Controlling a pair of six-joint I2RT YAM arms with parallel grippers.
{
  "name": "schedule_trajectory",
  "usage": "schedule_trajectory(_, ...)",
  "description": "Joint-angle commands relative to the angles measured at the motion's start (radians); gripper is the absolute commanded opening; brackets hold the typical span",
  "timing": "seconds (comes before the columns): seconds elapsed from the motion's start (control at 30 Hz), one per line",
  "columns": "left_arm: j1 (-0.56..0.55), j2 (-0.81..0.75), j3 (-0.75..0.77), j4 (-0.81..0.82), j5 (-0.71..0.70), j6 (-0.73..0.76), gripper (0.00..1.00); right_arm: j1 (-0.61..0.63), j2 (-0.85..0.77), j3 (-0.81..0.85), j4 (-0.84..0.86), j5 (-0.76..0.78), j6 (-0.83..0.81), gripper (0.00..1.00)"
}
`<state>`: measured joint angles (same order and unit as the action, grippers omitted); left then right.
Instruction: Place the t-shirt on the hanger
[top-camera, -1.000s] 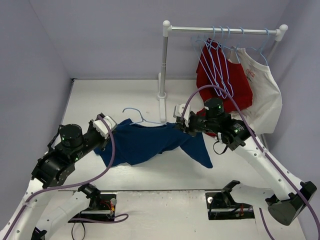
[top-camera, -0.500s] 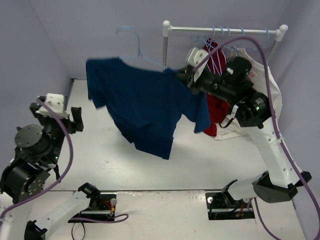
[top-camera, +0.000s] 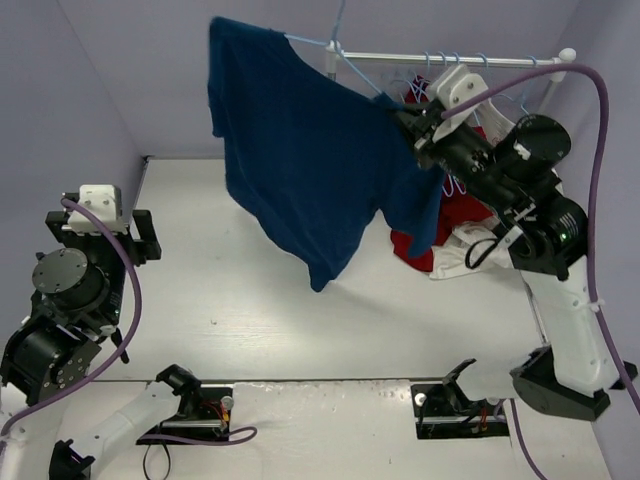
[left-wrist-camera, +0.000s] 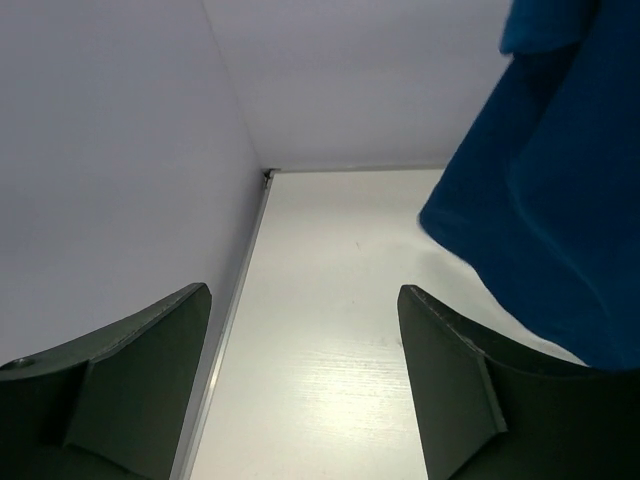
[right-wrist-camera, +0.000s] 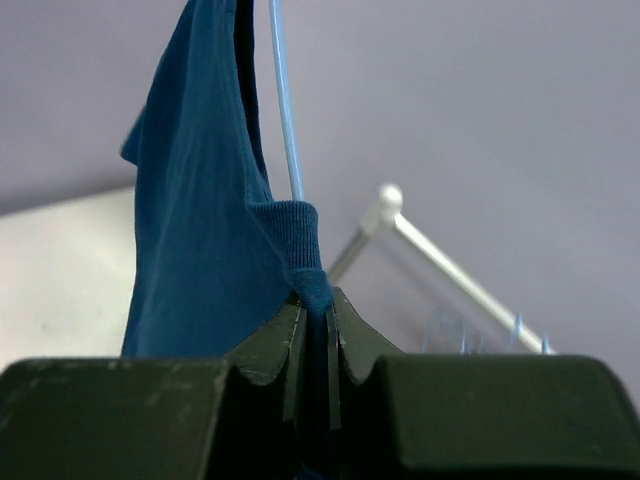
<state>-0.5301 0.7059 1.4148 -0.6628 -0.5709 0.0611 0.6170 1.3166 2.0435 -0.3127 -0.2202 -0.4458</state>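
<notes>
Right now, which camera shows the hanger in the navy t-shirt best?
Top external: the hanger shows its neck and both sloping arms above the t-shirt, which the right gripper holds up. Right wrist shows only one straight wire stretch above the pinched collar. Left wrist shows just blue cloth, no hanger.

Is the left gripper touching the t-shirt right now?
Apart. The top external view shows the left gripper open at the left, bare table between it and the hanging t-shirt.
</notes>
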Motion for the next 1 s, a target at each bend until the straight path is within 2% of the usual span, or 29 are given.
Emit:
schedule_trajectory(0.0, 0.004, 0.027, -0.03, 0.032, -0.001, -0.043, 0.71, 0.0, -0.131, -0.124, 0.126, 0.175, 0.008, 0.0)
schedule_trajectory(0.17, 0.004, 0.052, -0.055, 0.034, 0.02, -0.084, 0.71, 0.0, -0.217, -0.225, 0.123, 0.334, 0.0, 0.0)
schedule_trajectory(0.47, 0.004, 0.081, -0.058, 0.032, 0.066, -0.104, 0.71, 0.0, -0.148, -0.095, 0.126, 0.466, -0.052, 0.0)
schedule_trajectory(0.73, 0.005, 0.095, -0.039, 0.032, 0.085, -0.109, 0.71, 0.0, -0.097, 0.056, 0.129, 0.495, -0.124, 0.0)
schedule_trajectory(0.97, 0.004, 0.103, -0.043, 0.03, 0.097, -0.115, 0.71, 0.0, -0.148, 0.037, 0.129, 0.504, -0.16, 0.0)
